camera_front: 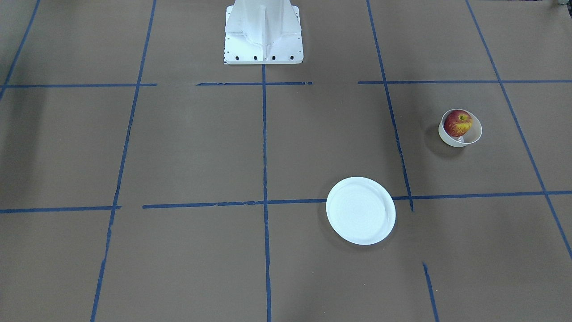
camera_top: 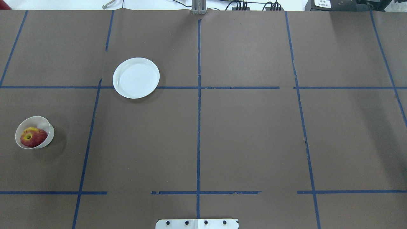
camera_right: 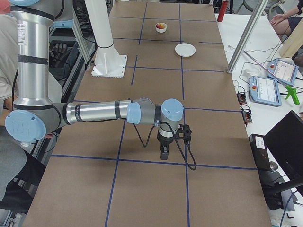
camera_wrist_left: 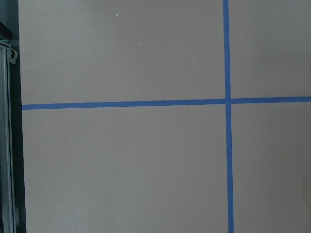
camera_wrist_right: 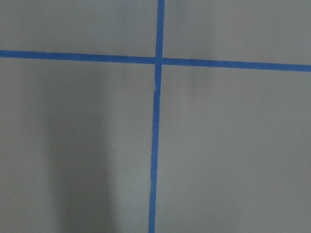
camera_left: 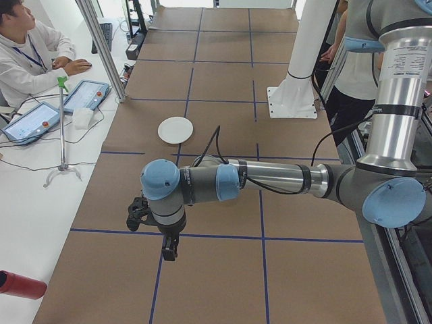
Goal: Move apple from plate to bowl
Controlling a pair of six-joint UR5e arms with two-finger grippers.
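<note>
I see apple (camera_front: 458, 123) sitting in bowl (camera_front: 476, 130), plate (camera_front: 360, 210) bare, well apart. Bowl lies on left-arm side of desk (camera_front: 178, 147). Left fingers (camera_left: 169, 251), right fingers (camera_right: 164, 152) both far off; spread or pressed, can't tell.

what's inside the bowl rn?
The apple sits inside the bowl, its stem dimple showing. It fills most of the inside, so the bowl's floor beneath it is hidden. The plate is bare.
</note>
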